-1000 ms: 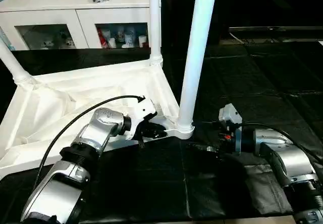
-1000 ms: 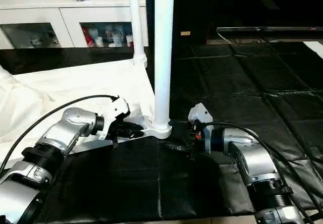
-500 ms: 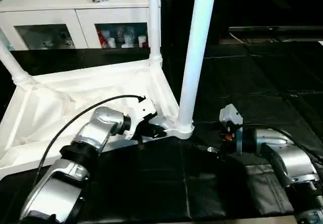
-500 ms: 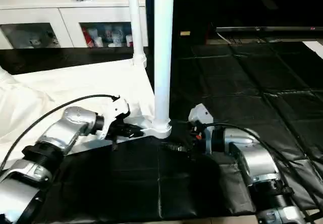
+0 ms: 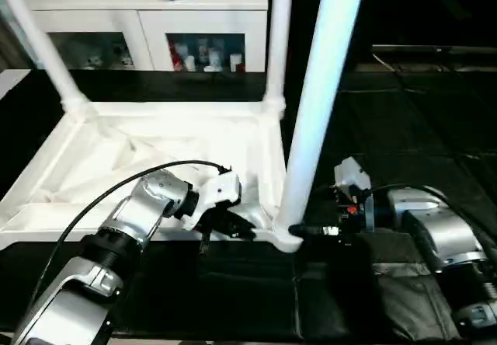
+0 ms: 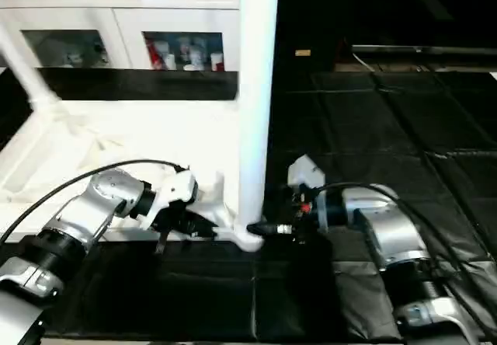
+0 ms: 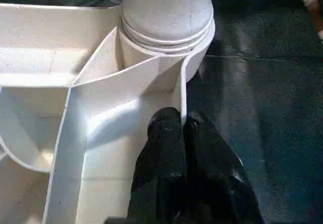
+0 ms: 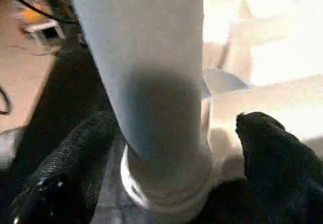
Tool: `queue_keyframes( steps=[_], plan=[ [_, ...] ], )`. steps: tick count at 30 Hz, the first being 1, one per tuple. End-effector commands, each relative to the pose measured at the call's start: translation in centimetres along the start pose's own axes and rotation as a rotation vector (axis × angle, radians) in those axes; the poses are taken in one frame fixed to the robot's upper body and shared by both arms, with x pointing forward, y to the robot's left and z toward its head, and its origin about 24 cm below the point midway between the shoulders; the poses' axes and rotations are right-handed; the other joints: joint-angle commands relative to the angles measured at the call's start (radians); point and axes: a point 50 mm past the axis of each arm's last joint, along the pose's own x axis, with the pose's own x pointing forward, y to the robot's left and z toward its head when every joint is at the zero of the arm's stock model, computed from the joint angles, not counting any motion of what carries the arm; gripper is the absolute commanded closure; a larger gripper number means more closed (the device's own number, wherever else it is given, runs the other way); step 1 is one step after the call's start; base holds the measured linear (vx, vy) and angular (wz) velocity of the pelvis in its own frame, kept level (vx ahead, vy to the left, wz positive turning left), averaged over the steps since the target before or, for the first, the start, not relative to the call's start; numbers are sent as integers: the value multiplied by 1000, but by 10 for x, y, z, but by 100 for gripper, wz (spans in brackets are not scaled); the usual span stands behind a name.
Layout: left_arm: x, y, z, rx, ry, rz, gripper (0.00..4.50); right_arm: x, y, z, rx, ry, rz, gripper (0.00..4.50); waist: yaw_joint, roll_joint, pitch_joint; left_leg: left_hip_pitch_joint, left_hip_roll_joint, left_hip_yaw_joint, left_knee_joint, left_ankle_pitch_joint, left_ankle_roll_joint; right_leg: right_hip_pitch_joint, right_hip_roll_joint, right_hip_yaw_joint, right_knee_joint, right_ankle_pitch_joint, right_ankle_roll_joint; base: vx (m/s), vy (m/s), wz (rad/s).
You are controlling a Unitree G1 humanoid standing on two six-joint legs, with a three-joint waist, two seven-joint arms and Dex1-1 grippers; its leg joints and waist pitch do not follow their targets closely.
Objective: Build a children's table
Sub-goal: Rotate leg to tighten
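From the head views, the upturned table top [image 5: 155,151] lies on the black floor mat [image 5: 256,298], three legs standing; the near leg [image 5: 318,104] is being seated, and next needs pressing down. Since a second ago the camera has shifted and the right gripper [image 5: 314,230] closed in. Left wrist: left gripper [image 7: 182,128] pinches the table's rim. Right wrist: fingers [image 8: 267,143] spread around the leg's base.
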Motion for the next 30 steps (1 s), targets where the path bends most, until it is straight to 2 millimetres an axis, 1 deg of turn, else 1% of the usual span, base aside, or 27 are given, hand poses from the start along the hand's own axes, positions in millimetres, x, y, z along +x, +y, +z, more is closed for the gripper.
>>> queue_keyframes(
  steps=[1,2,3,4,5,6,7,8,11,12,15,17,18,20,21,24,25,26,27,29,30],
  plan=[
    [7,-6,7,52,18,-92,450,3,-1,5,-13,-10,38,80,-5,-18,-71,6,8,10,-68,-232,58,54,-31,36,-61,-323,-210,0,0,0],
    [7,-8,7,56,21,-102,450,5,-1,6,-7,-9,56,87,-5,-17,-70,5,8,10,-68,-225,59,53,-30,37,-62,-327,-203,0,0,0],
    [7,-8,7,56,21,-102,450,5,-1,6,-7,-9,56,107,-4,-18,-70,7,8,11,-67,-227,58,50,-29,38,-62,-327,-206,0,0,0],
    [7,-9,7,60,25,-108,450,6,-1,5,-1,-4,79,115,-5,-20,-69,4,7,11,-67,-234,55,50,-29,37,-61,-338,-205,0,0,0],
    [7,-10,7,62,27,-112,450,7,-1,5,2,0,95,115,-5,-19,-68,4,7,10,-68,-238,52,50,-29,37,-60,-345,-204,0,0,0],
    [7,-10,7,62,28,-113,450,7,-1,4,2,6,102,124,-6,-20,-68,3,6,10,-67,-241,50,51,-29,37,-62,-354,-199,0,0,0],
    [7,-10,7,63,29,-114,450,7,-1,3,1,16,112,136,-5,-20,-69,4,7,10,-67,-237,49,51,-30,38,-61,-353,-197,0,0,0],
    [7,-11,7,64,31,-115,450,8,-1,2,-1,26,126,136,-5,-20,-69,2,6,10,-67,-233,50,52,-30,38,-61,-350,-196,0,0,0],
    [7,-11,6,64,35,-115,450,9,-1,2,0,28,138,169,-6,-20,-70,0,6,9,-67,-221,50,53,-29,37,-59,-339,-198,0,0,0],
    [7,-11,6,64,36,-115,450,10,-1,2,1,25,139,169,-6,-21,-70,0,6,9,-66,-222,50,54,-29,37,-59,-339,-197,0,0,0],
    [6,-11,6,61,37,-113,450,11,-1,4,5,10,154,201,-6,-18,-71,0,6,8,-66,-219,50,54,-28,37,-58,-331,-199,0,0,0],
    [5,-11,5,59,38,-111,450,12,-1,5,8,6,165,206,-7,-17,-71,0,5,9,-66,-223,51,54,-28,36,-59,-332,-201,0,0,0],
    [5,-11,5,58,39,-110,450,12,-1,5,10,6,169,228,-7,-17,-71,0,6,8,-67,-223,49,54,-29,36,-58,-334,-200,0,0,0],
    [4,-11,5,55,40,-108,450,13,0,4,16,6,180,234,-8,-18,-70,1,5,9,-66,-229,48,53,-28,36,-60,-342,-199,0,0,0],
    [4,-11,5,55,40,-108,450,13,0,4,16,6,180,238,-9,-15,-70,1,5,8,-67,-234,46,53,-28,36,-61,-347,-198,0,0,0],
    [4,-10,5,45,37,-99,450,14,1,2,26,5,198,241,-8,-13,-70,1,5,8,-67,-235,44,53,-28,36,-60,-342,-201,0,0,0],
    [5,-10,4,43,37,-95,450,14,2,1,27,5,200,242,-9,-14,-71,1,6,8,-67,-234,45,54,-27,36,-59,-337,-202,0,0,0],
    [5,-9,4,37,36,-85,450,15,3,1,32,-3,202,242,-9,-10,-71,2,5,7,-67,-237,44,53,-27,36,-59,-335,-203,0,0,0],
    [5,-8,4,33,35,-79,450,15,3,1,35,-9,203,243,-9,-13,-71,2,5,8,-67,-239,44,54,-27,36,-60,-331,-204,0,0,0],
    [6,-7,4,19,31,-60,450,16,4,1,46,-22,200,243,-9,-12,-71,2,5,8,-67,-241,43,54,-27,36,-60,-334,-205,0,0,0],
    [10,2,9,-40,-23,27,450,25,3,-1,66,-25,108,243,-9,-11,-70,3,5,7,-68,-247,42,53,-27,36,-61,-340,-205,0,0,0]
  ],
)
